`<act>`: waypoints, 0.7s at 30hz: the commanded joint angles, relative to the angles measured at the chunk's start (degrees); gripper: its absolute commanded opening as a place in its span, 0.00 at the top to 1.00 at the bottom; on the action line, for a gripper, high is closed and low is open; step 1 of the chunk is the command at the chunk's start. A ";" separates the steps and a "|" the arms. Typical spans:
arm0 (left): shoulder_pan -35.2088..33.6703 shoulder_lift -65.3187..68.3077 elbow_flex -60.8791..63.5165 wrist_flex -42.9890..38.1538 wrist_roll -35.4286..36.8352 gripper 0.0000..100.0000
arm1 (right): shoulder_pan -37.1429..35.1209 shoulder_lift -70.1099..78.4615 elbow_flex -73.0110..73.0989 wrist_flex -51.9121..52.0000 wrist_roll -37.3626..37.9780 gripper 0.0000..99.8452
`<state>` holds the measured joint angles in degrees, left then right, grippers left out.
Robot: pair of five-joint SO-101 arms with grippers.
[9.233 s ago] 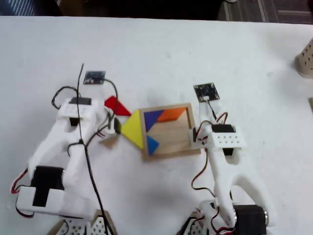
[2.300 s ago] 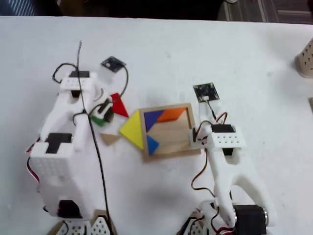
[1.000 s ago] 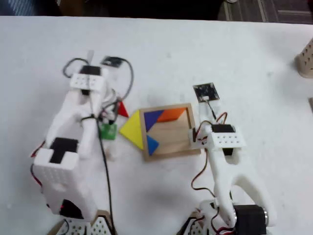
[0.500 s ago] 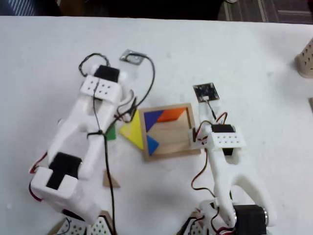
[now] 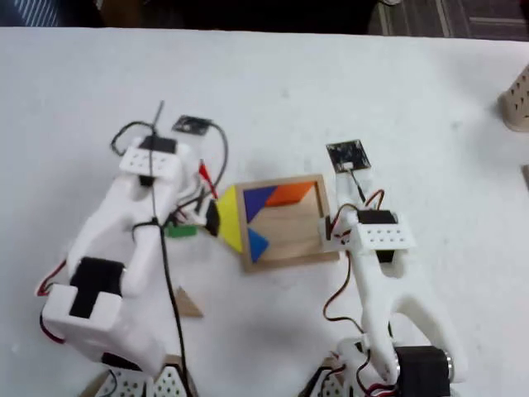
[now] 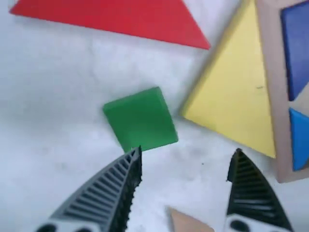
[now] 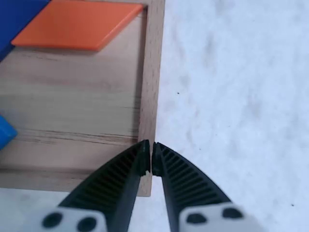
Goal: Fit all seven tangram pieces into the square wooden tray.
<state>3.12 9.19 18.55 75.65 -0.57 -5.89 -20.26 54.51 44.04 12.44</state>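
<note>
The square wooden tray (image 5: pixel 289 257) lies mid-table and holds a dark blue triangle (image 5: pixel 257 201), an orange parallelogram (image 5: pixel 291 193) and a small blue triangle (image 5: pixel 258 245). A yellow triangle (image 5: pixel 232 230) rests against the tray's left rim. A green square (image 6: pixel 140 120) lies flat on the table beside the yellow triangle (image 6: pixel 234 101), with a red triangle (image 6: pixel 111 17) beyond it. My left gripper (image 6: pixel 186 157) hovers open just short of the green square (image 5: pixel 178 231), holding nothing. My right gripper (image 7: pixel 148 151) is shut, its tips at the tray's right rim (image 7: pixel 150 72).
A tan triangle (image 5: pixel 188 304) lies on the table nearer the arm bases. Small circuit boards (image 5: pixel 192 125) (image 5: pixel 345 154) with cables sit behind each arm. A wooden pegged object (image 5: pixel 518 99) stands at the far right edge.
The green square still lies on the table by the yellow triangle and the left gripper is open. The tan triangle has shifted toward the front. The right arm is still.
</note>
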 commanded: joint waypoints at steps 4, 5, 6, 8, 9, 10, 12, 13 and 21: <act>-5.41 -3.30 6.15 -10.37 0.35 0.67 | -0.57 -2.15 -1.05 -0.92 0.62 0.98; -5.32 -3.30 7.03 -10.99 0.35 0.67 | -0.57 -2.15 -1.05 -0.92 0.62 0.98; -5.05 -3.30 7.82 -11.87 0.35 0.67 | -0.57 -2.15 -1.05 -0.92 0.62 0.98; -5.05 -3.21 8.97 -13.45 0.35 0.67 | -0.57 -2.15 -1.05 -0.92 0.62 0.98; -5.14 -2.86 9.14 -13.98 0.35 0.67 | -0.57 -2.15 -1.05 -0.92 0.62 0.98; -5.23 -2.77 9.32 -14.59 0.35 0.67 | -0.57 -2.15 -1.05 -0.92 0.62 0.98; -5.23 -2.77 9.41 -16.00 0.35 0.67 | -0.57 -2.15 -1.05 -0.92 0.62 0.98; -5.32 -2.77 9.41 -16.44 0.35 0.67 | -0.57 -2.15 -1.05 -0.92 0.62 0.98; -6.11 -2.42 9.49 -16.44 0.88 0.67 | -0.57 -2.15 -1.05 -0.75 0.62 0.98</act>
<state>-2.15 9.10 28.22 60.09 -0.66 -5.89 -20.26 54.51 44.04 12.44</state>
